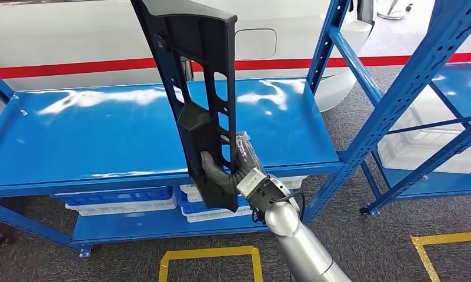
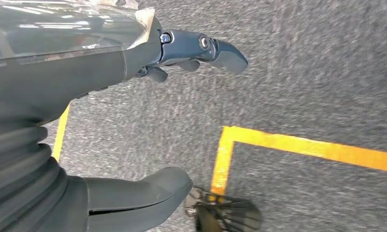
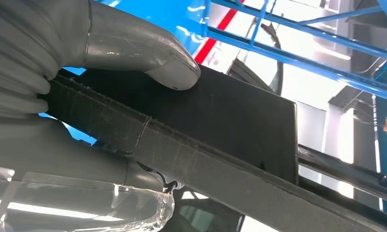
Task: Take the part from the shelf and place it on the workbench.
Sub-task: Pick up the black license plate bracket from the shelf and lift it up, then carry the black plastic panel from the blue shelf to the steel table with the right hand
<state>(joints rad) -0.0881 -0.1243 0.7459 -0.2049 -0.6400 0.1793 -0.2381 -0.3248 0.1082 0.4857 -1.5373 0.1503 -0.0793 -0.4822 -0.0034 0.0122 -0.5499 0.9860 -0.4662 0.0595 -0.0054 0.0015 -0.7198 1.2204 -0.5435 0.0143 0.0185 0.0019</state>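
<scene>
Right hand (image 1: 230,173) grips the lower end of the part (image 1: 200,88), lower centre of the head view; dark fingers wrap the part's bottom section, silver forearm comes up from the bottom edge right of centre. Part is a long black plastic panel with slots and cutouts, held nearly upright, tilted a little to the left at the top, running from the hand up past the top edge of the frame. It sits in front of the blue workbench (image 1: 92,135), whose glossy top spans the left and centre of the frame; cannot tell if the part touches it. White and blue bins (image 1: 118,200) on the lower level under the bench top. Blue shelf (image 1: 409,88) uprights on the right, white bin behind them. White vehicle body with a red stripe (image 1: 74,67) across the upper frame. Grey carpet with yellow floor tape (image 1: 209,254) at bottom centre.

Right wrist view: grey thumb (image 3: 148,53) pressed flat on the black part (image 3: 239,116), upper left; part runs diagonally to lower right.

Left wrist view: left hand (image 2: 85,125) over grey carpet, holding nothing, thumb and dark fingers (image 2: 206,48) apart. Yellow tape line (image 2: 302,145) at right centre.
</scene>
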